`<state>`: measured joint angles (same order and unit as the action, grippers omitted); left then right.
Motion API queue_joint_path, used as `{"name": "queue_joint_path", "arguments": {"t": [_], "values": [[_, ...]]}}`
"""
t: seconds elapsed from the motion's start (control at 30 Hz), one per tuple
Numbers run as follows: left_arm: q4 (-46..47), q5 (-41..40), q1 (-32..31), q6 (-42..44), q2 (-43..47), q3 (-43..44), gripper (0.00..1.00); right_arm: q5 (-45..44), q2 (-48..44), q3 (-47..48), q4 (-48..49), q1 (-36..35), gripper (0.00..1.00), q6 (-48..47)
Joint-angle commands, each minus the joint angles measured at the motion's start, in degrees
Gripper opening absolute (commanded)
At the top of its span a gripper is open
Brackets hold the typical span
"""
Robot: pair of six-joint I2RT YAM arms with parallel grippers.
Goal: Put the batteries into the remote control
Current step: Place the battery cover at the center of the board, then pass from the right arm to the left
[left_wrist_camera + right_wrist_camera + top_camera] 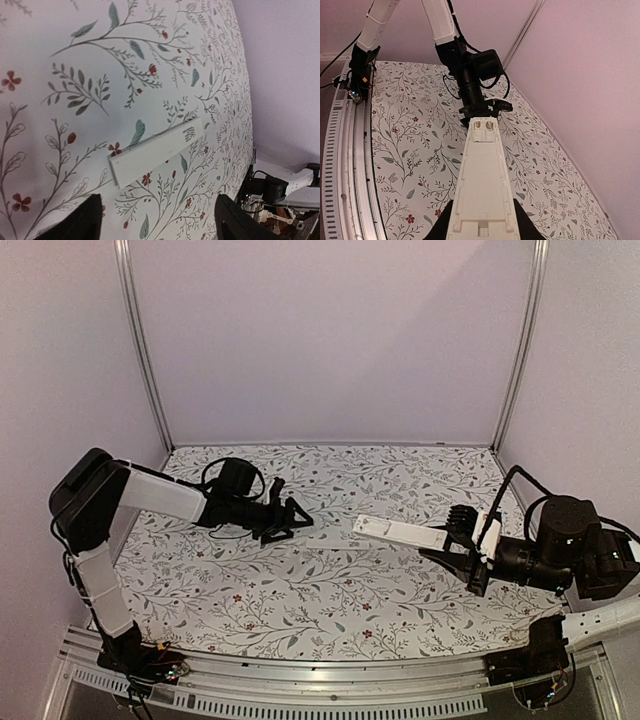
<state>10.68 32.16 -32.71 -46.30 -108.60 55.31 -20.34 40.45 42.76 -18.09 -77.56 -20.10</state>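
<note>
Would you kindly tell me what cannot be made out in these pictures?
- Batteries: found in no view; too small or hidden.
- White cover: clear in the left wrist view, faint from the top, just beside the left gripper.
- Right gripper: its fingertips, right wrist view, covered by the remote control and cut by the bottom edge.

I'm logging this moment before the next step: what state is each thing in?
left gripper: open, nothing between its fingers.
right gripper: shut on the remote control.
remote control: held above the table, back up, cover off; cannot tell whether batteries are in.
cover: off the remote control, lying flat on the table.
</note>
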Motion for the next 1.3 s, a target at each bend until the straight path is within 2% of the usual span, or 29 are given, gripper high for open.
{"name": "queue_joint_path", "arguments": {"t": [0.0, 0.13, 0.23, 0.43, 0.53, 0.63, 0.73, 1.0, 1.13, 1.27], "values": [[-7.63, -1.01, 0.50, 8.85, 10.51, 1.06, 0.98, 2.88, -0.24, 0.71, -0.59, 0.21, 0.00, 0.56], [-15.23, -0.73, -1.11, 19.14, 22.19, 1.11, 1.00, 6.08, 1.66, 2.92, -2.64, 0.22, 0.00, 0.16], [-17.33, 0.17, -2.71, 26.49, 32.16, -0.75, 0.99, 8.97, 3.61, 4.54, -3.67, 0.23, 0.00, 0.06], [-16.81, 6.49, -3.20, 27.49, 44.74, -3.85, 1.00, 14.26, 6.76, 8.52, -5.51, 0.26, 0.00, -0.02], [-23.78, 7.79, -6.66, 34.64, 46.21, -1.34, 1.00, 16.43, 8.17, 10.54, -6.65, 0.24, 0.00, -0.03], [-29.63, -0.93, -15.52, 45.36, 49.11, -0.18, 1.00, 18.15, 9.85, 12.25, -7.85, 0.22, 0.00, -0.10], [-31.56, -4.33, -21.67, 52.39, 49.92, 0.48, 1.00, 19.03, 11.73, 13.57, -8.70, 0.22, 0.00, 0.03], [-36.01, -13.29, -33.38, 62.42, 45.46, 4.07, 0.93, 19.65, 14.24, 15.25, -8.51, 0.22, 0.00, 0.39], [-36.79, -18.92, -36.11, 64.26, 41.59, 6.47, 0.84, 21.15, 14.64, 15.85, -8.01, 0.23, 0.00, 1.16], [-34.90, -20.90, -37.68, 63.66, 39.11, 7.82, 0.78, 22.39, 15.07, 16.17, -7.60, 0.26, 0.00, 1.80]]}}
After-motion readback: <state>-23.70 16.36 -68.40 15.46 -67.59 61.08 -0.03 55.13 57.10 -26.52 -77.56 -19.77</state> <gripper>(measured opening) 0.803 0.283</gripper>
